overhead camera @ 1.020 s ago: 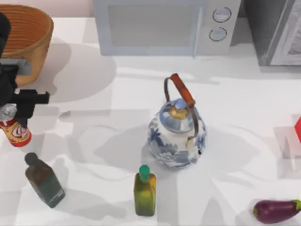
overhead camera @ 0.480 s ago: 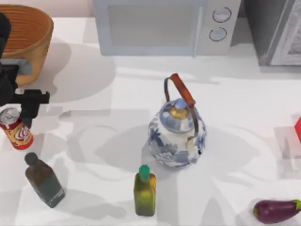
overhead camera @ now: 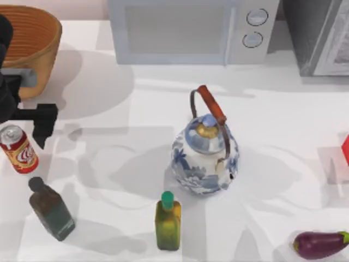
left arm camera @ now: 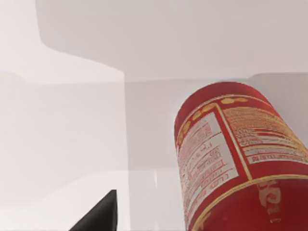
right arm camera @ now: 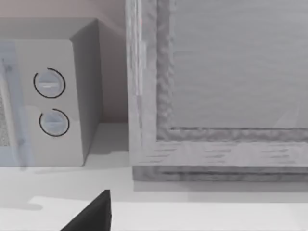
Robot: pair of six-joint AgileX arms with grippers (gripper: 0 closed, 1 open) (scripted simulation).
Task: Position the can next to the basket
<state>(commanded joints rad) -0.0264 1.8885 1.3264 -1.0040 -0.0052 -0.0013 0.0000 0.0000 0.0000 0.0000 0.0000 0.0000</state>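
The red can (overhead camera: pixel 18 149) stands upright on the white table at the left edge, a short way in front of the wicker basket (overhead camera: pixel 46 52) in the back left corner. My left gripper (overhead camera: pixel 22 124) hovers just above and behind the can, open, with one black finger (overhead camera: pixel 44 124) spread out to the can's right and clear of it. In the left wrist view the can (left arm camera: pixel 236 159) looms close beside a dark fingertip (left arm camera: pixel 98 216), with bare table between them. My right gripper (right arm camera: pixel 94 216) is parked facing the microwave.
A blue-and-white teapot (overhead camera: pixel 205 153) sits mid-table. A dark bottle (overhead camera: pixel 52 210) stands just in front of the can, and a green-capped bottle (overhead camera: pixel 168 220) stands at the front. An eggplant (overhead camera: pixel 319 244) lies front right. The microwave (overhead camera: pixel 191 30) lines the back.
The left gripper's finger has spread away from the can and let it go. The can now stands free on the table, slightly farther from the basket than a second ago.
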